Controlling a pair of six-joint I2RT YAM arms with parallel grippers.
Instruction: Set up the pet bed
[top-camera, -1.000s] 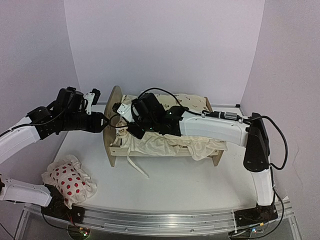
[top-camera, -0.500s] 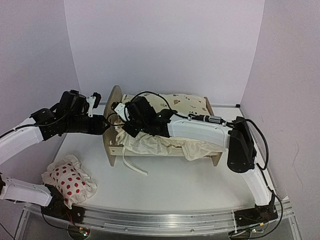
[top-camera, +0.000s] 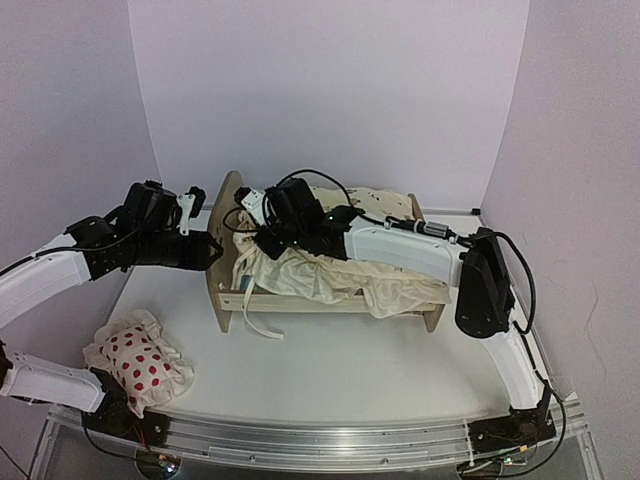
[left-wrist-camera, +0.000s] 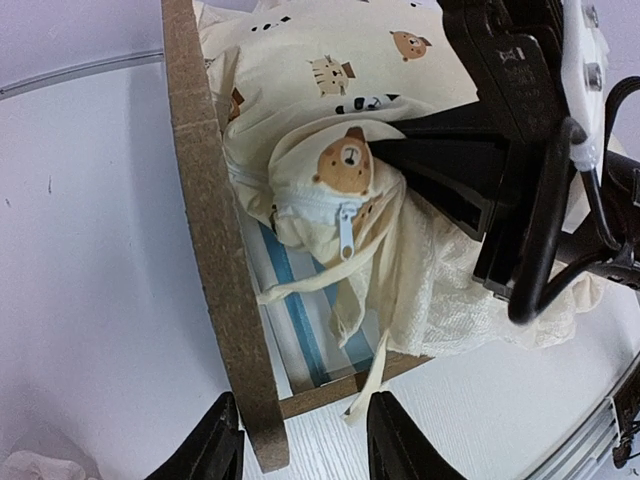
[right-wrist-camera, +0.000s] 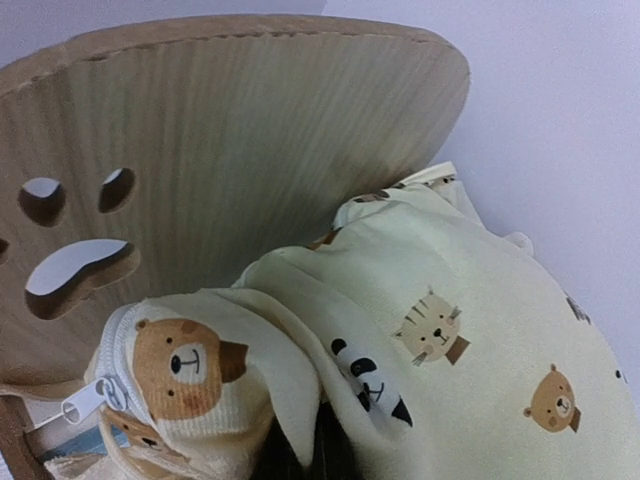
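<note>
Bed (top-camera: 218, 290) sits mid-table, headboard (right-wrist-camera: 250, 130) left. Cushion (top-camera: 320, 275) is on it but bunched, not spread; right gripper (top-camera: 258, 238) is pinched on its corner by the headboard. Left gripper (top-camera: 208, 250) has jaws apart by the headboard's outer side, gripping nothing. Spotted pillow (top-camera: 140, 360) lies near-left, not placed yet. White table (top-camera: 380, 360), plain pale walls.

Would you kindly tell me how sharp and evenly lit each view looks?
Top view: soft, even light, sharp, faint shadow beside the bed. Left wrist view: cushion crisp, white table nearly washed out. Right wrist view: headboard grain clear, bottom edge in shadow.
</note>
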